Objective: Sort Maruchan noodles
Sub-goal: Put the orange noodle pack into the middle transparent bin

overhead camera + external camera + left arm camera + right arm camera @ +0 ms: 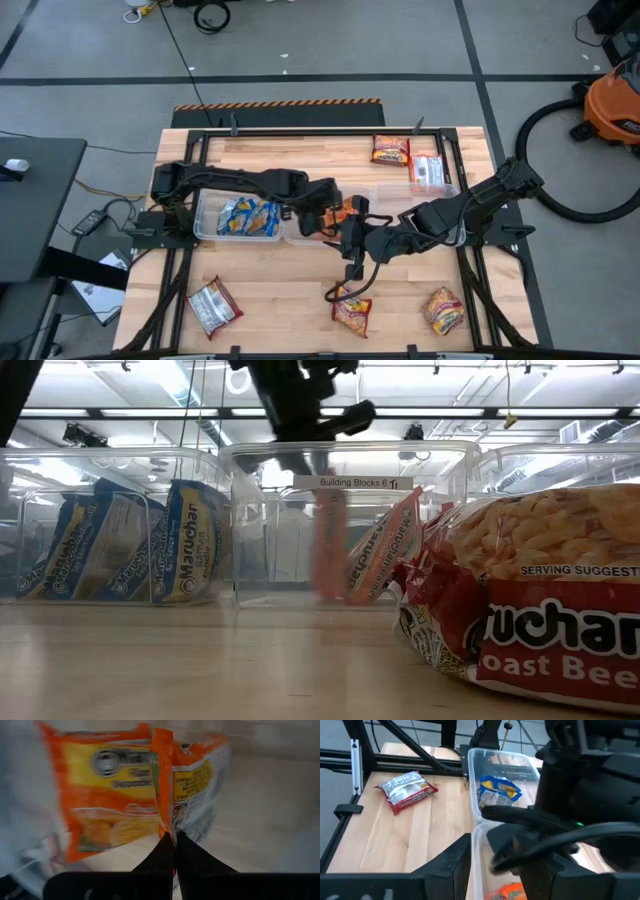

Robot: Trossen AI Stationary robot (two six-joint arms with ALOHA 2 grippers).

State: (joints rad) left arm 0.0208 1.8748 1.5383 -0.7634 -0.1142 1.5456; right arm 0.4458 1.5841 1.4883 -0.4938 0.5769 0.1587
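Left side of the wooden surface (pixel 280 290): a red-and-silver crinkly noodle packet (pixel 212 305) is lying flat near the front edge. A clear rectangular plastic bin (pixel 205 231) is holding blue-and-white noodle packets (pixel 248 216). The left gripper (pixel 335 215) is hanging over the next clear bin (pixel 345 460), clenched on the top seam of an orange-yellow noodle packet (pixel 112 795). That packet is dangling directly below the fingertips, long axis near upright, already inside the bin walls; judging from this, only a release is left. The right gripper (pixel 358 240) is waiting just beside that bin, jaws parted, grasping nothing. Right of it, more red packets (pixel 352 312) are lying loose.
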